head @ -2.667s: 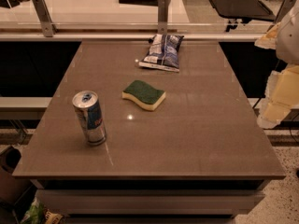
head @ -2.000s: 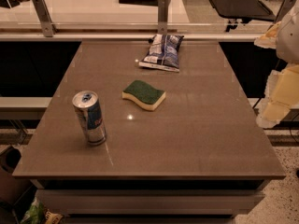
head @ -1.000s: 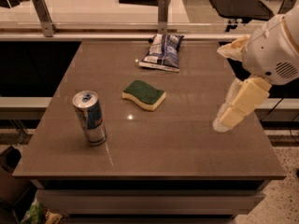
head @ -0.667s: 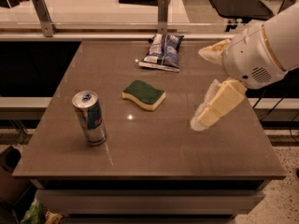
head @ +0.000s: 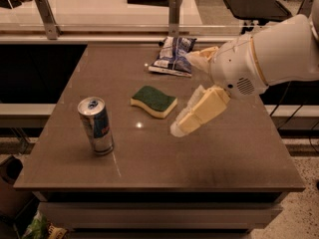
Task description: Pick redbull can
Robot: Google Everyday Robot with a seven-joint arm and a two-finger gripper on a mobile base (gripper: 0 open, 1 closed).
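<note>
Redbull can point(head: 95, 125) upright on desk point(head: 224, 153), left of sponge point(head: 153, 100), well apart. Gripper point(head: 184, 93) hovers just right of sponge, jaws spread, holding nothing. We'd cross above sponge, lower to mid-can, centre can between jaws, squeeze gently.

Legible text: none. Redbull can point(head: 96, 126), front left of table point(head: 224, 158): small red mark, lettering unreadable. Snack bag point(head: 173, 55), far edge: print unreadable. Gripper point(head: 184, 93): above table, right of centre, fingers spread.
</note>
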